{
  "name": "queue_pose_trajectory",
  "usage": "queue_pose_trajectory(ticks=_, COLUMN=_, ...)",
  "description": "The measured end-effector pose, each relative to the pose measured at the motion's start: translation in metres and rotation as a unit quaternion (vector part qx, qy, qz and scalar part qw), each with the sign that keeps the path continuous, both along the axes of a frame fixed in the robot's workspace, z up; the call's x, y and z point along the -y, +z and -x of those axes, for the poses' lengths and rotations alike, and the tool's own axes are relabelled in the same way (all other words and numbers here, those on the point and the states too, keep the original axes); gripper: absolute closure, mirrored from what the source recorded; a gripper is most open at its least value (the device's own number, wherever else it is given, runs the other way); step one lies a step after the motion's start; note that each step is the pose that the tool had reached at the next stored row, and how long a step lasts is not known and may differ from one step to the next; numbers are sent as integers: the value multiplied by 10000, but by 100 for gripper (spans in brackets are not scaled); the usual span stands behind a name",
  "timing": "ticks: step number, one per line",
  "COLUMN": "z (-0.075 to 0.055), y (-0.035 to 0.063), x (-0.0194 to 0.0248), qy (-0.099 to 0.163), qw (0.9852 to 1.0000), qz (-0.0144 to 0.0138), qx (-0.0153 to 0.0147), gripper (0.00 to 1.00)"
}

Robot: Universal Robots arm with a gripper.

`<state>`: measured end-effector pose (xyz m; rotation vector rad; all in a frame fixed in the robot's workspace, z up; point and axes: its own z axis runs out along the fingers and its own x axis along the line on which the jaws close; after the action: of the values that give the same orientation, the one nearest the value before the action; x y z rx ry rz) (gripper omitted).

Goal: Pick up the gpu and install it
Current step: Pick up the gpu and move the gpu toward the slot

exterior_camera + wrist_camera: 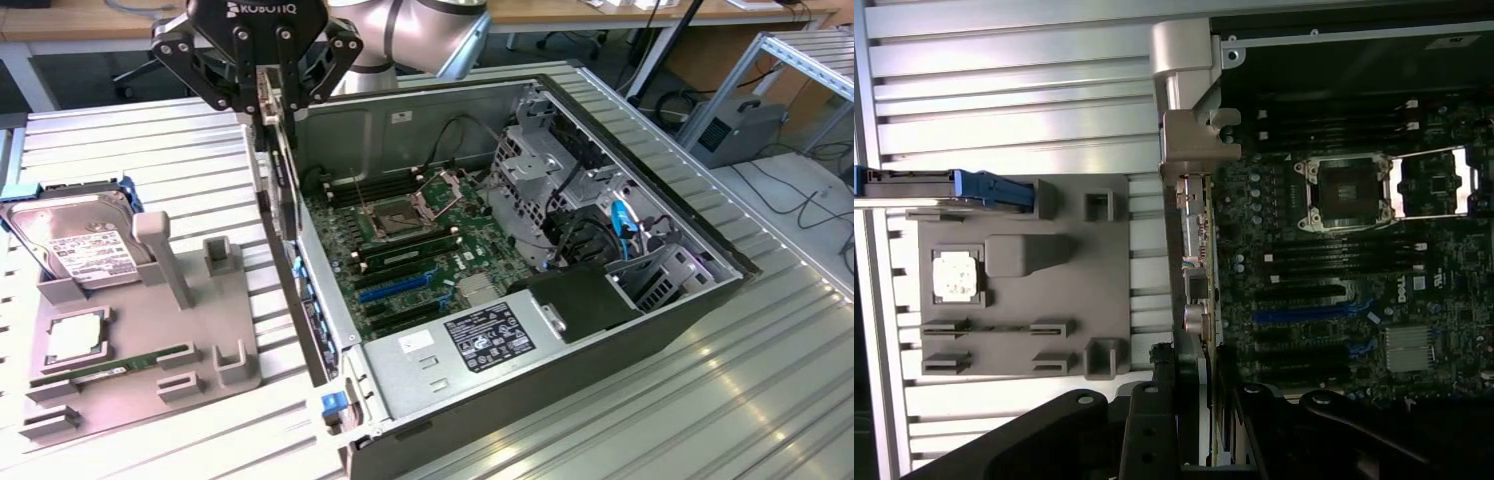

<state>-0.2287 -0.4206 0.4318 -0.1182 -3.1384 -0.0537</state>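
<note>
A ribbed, pale aluminium desk (147, 150) carries everything. The largest thing on it is a dark steel tower computer case (694, 300) lying open on its side. Its floor is taken up by a green motherboard (434, 245) with an empty square processor socket and a row of blue and black expansion slots (390, 290). To the exterior view's left of the case sits a moulded grey plastic tray (207, 350). The tray holds a boxy silver hard drive with a white label (78, 245), a small square silver processor (74, 335) and a narrow green RAM stick (114, 365). The black jaws are closed on the gpu (276, 170), a thin, flat dark card with a pale metal end bracket. The card is off the tray and seen edge-on. It hangs straight down from the jaws, so its long axis runs away from them towards the desk. It lies just beside the case's rear wall, on the exterior view's left side of the motherboard. I cannot tell whether it touches that wall. The slots lie inside the case, below the card and towards the exterior view's right, so the card has not yet been seated.
</note>
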Motion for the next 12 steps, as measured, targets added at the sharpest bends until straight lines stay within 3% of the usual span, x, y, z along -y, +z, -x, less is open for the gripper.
queue_pose_trajectory(ticks=12, z=-68, y=-8, x=0, qy=0, qw=10000, qz=6, qx=0, gripper=73)
